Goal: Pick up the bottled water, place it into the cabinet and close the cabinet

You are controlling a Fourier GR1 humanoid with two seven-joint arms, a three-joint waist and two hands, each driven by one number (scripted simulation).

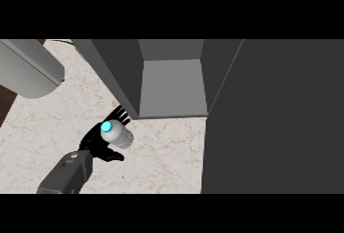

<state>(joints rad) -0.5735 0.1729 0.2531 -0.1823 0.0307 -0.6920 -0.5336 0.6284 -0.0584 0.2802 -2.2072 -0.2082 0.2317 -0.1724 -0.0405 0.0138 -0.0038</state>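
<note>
The bottled water (116, 133) is a pale ribbed bottle with a light blue cap, seen from above. My left hand (99, 144) is open around it, fingers stretched out behind it and the thumb below. The bottle stands on the counter just in front of the grey cabinet (121, 77), near its lower left corner. The cabinet stands open, showing a pale inner shelf (173, 88). Its dark door (275, 118) swings out to the right and fills the right side of the view. My right hand is not visible.
A large grey rounded object (30, 68) lies at the upper left. The marbled counter (161, 154) stretches below the cabinet. A dark strip runs along the counter's left edge (7, 102).
</note>
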